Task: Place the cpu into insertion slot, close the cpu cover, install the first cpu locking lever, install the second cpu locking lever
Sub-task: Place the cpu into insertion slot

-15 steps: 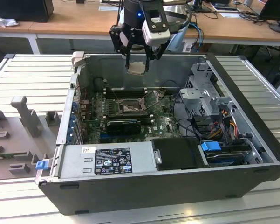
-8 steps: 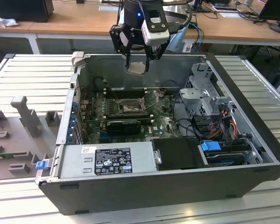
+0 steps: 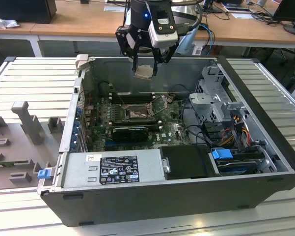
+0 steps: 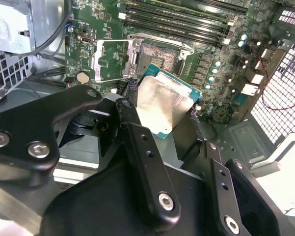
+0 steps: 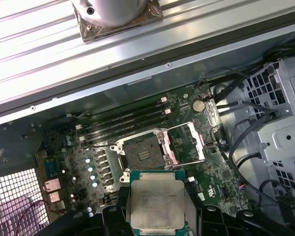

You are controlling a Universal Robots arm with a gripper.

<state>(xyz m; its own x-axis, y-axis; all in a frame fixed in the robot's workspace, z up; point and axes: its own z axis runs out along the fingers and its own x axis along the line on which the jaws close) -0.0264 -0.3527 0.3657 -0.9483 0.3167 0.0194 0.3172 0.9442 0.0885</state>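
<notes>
My gripper point(image 3: 144, 68) hangs above the back wall of the open computer case point(image 3: 265, 113), shut on the cpu point(image 3: 144, 72), a pale silvery square on a green backing. In both wrist views the cpu point(image 4: 164, 105) point(image 5: 157, 204) sits between the black fingers point(image 4: 132, 128), well above the board. The insertion slot point(image 3: 136, 114) point(image 4: 157, 59) point(image 5: 142, 156) lies bare on the green motherboard, below and in front of the cpu. Beside the slot the cpu cover point(image 4: 113, 61) point(image 5: 187, 142) is swung open, its thin metal frame standing off the slot.
Long black memory slots point(image 3: 132, 97) run behind the socket and a black block point(image 3: 130, 132) lies in front of it. A grey power supply point(image 3: 113, 169) fills the case's near side. A drive cage point(image 3: 216, 103) and cables point(image 3: 196, 130) crowd the exterior view's right.
</notes>
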